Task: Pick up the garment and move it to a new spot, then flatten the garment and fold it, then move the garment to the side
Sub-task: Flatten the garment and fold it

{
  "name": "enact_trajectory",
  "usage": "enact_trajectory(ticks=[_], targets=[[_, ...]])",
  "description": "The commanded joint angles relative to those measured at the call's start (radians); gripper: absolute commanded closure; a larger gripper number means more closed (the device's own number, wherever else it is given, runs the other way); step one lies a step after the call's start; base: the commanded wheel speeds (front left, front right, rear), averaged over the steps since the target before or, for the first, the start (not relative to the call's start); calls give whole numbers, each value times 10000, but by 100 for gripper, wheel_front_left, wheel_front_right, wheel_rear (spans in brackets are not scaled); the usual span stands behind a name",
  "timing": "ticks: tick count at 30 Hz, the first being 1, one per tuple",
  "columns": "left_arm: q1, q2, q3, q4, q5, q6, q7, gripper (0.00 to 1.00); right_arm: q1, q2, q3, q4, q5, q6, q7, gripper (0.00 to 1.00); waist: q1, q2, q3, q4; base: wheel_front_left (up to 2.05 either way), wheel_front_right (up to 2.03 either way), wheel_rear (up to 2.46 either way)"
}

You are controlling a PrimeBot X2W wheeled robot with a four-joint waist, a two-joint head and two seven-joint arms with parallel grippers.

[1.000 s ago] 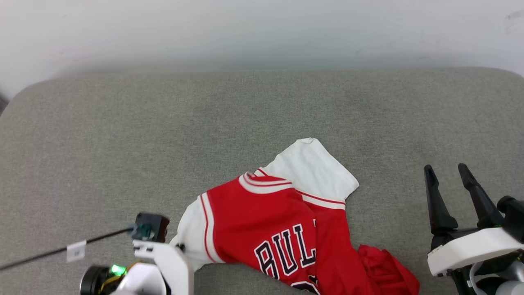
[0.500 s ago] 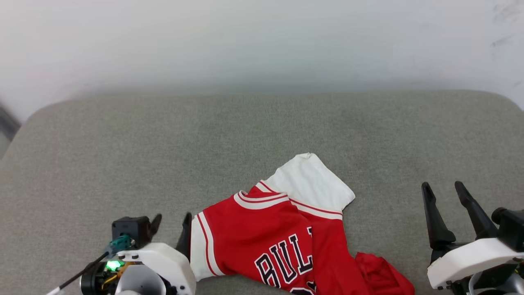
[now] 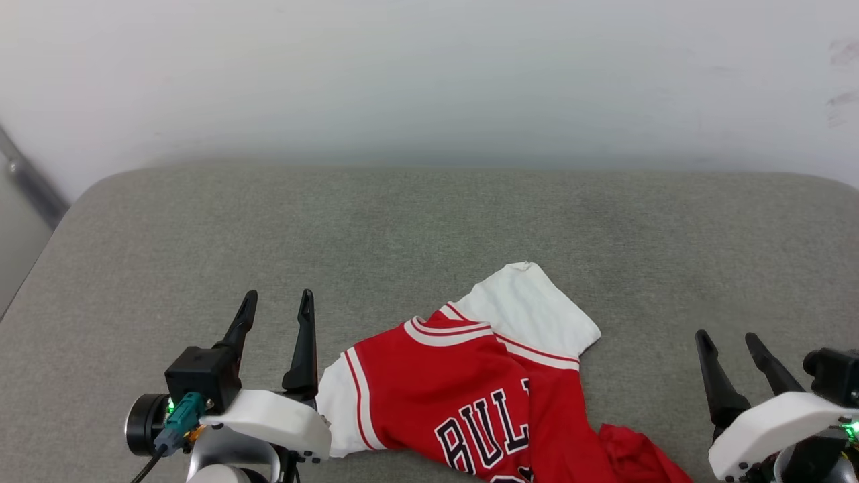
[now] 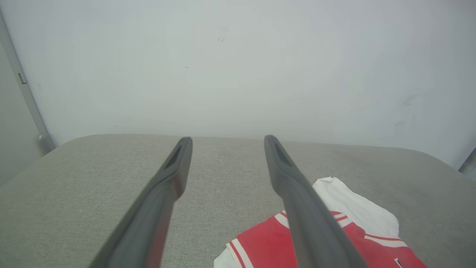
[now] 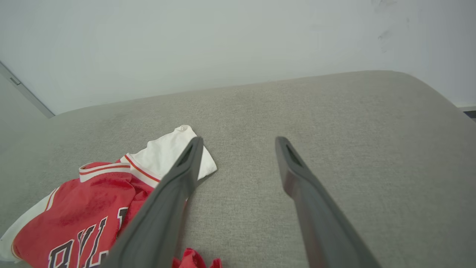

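Grey fabric worktop (image 3: 429, 221), crumpled red-and-white jersey T-shirt (image 3: 456, 396) near front edge. Left gripper (image 3: 278, 293), right gripper (image 3: 726, 335): jaws wide open, empty. Likely the pick-up step; next move needs a cloth grasp.

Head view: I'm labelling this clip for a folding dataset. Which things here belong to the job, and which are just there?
Belongs to the job:
- garment, crumpled on the cushion
- left gripper, open, beside it
- right gripper, open, apart from it

Just there:
- grey cushion underneath
- white wall behind
- grey strip at the wall's left edge
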Motion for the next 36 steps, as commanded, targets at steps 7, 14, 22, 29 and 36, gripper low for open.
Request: enact_trajectory(ticks=[7, 14, 22, 29, 36], targets=[[-397, -111, -157, -424, 231, 33, -41, 0, -2247, -1111, 121, 2320, 1285, -2, 1695, 0, 0, -1, 850, 915, 0, 0, 0], [-1069, -533, -426, -285, 344, -138, -283, 0, -4980, -2434, 1696, 4686, 2313, -2, 4319, 0, 0, -1, 1987, 1742, 0, 0, 0], [-1621, -915, -652, 129, 403, -338, -539, 0, -6227, -2860, 3314, 6503, 2788, -2, 5491, 0, 0, -1, 2603, 2158, 0, 0, 0], [-1525, -938, -589, 457, 260, -392, -635, 0, -6209, -2848, 4083, 7511, 3265, -2, 5887, 100, 0, -1, 2512, 2045, 0, 0, 0], [-1191, -751, -455, 533, 149, -264, -578, 0, -6677, -3324, 4131, 6753, 3247, -5, 4950, 100, 0, -1, 2091, 1502, 0, 0, 0]])
